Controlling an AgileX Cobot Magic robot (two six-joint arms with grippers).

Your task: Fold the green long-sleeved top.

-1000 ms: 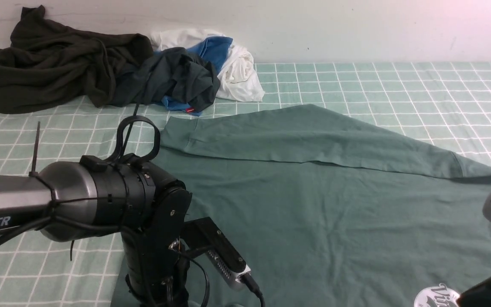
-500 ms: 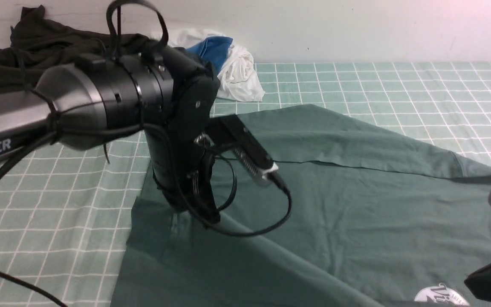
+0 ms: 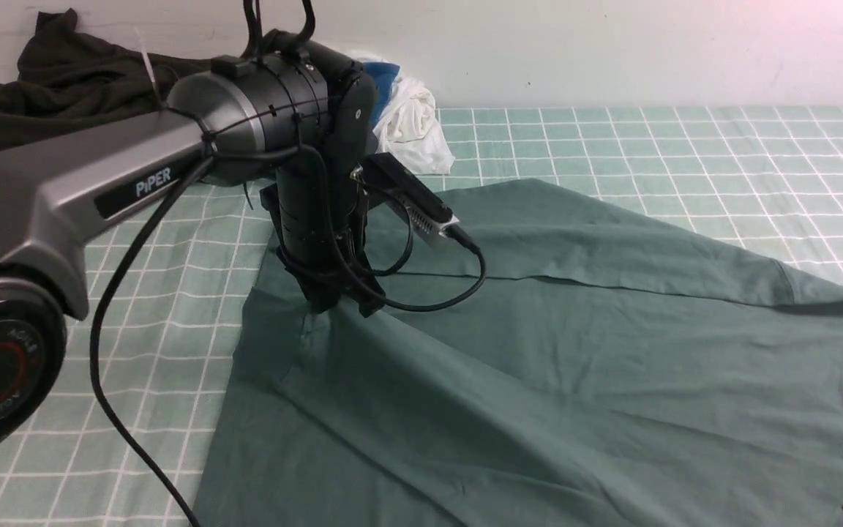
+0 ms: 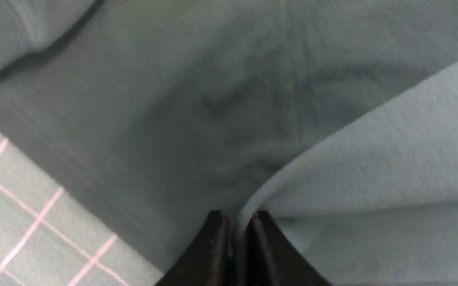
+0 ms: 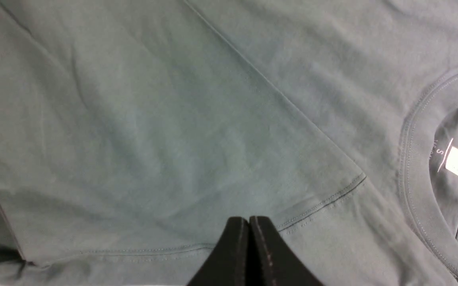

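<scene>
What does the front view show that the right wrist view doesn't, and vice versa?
Only front: the dark olive-black garment, the white-and-blue garment and the left gripper pinching cloth.

Only right wrist: the white tag inside the neckline.

Both: the green top and part of its neckline, plus the right gripper; its closed fingertips are clear only in the wrist view, its body partly cut off in front.

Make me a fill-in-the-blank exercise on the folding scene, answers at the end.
1. The left claw is pinching the cloth of the green ____.
2. The cloth covering the table has a pattern of pale ____ on it.
3. The white garment lies to the ____ of the dark brown garment.
4. The tag shows inside the top's ____.

Missing words: top; lines; right; neckline
</scene>
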